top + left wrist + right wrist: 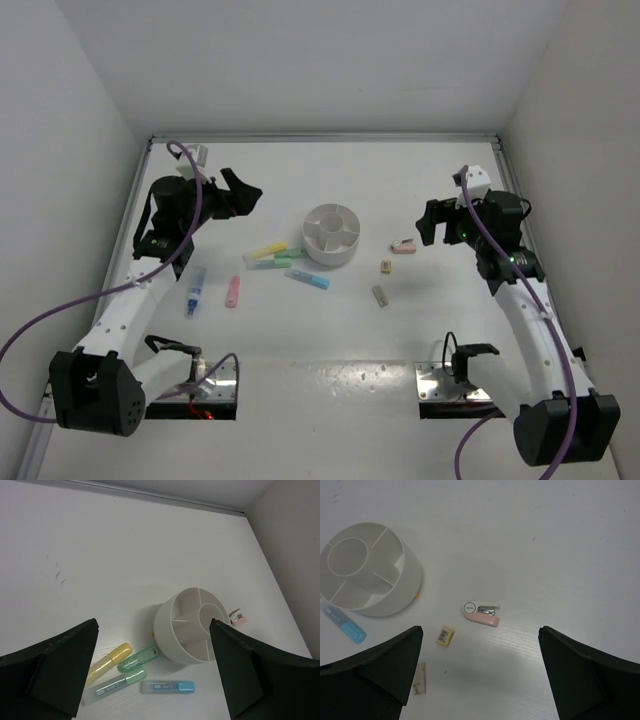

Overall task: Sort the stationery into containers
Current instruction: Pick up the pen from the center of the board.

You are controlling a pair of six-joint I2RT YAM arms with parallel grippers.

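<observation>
Table (330, 340): white, plain. Organiser (330, 235): white. Yellow marker (266, 250). Green markers (288, 256): one w/ grey body. Lt-blue marker (307, 279): grey body. Blue marker (195, 291). Pink marker (233, 291). Pink block (403, 246): white round label. Tan block (385, 266): barcode print. Grey block (380, 295). My L claw (243, 190), R claw (425, 222): black. My arms (120, 320): white. Cables (200, 185): purple.

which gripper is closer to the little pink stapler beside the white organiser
Right. The right gripper hovers open just right of the pink stapler; the left gripper is far off, beyond the white organiser on its other side.
</observation>
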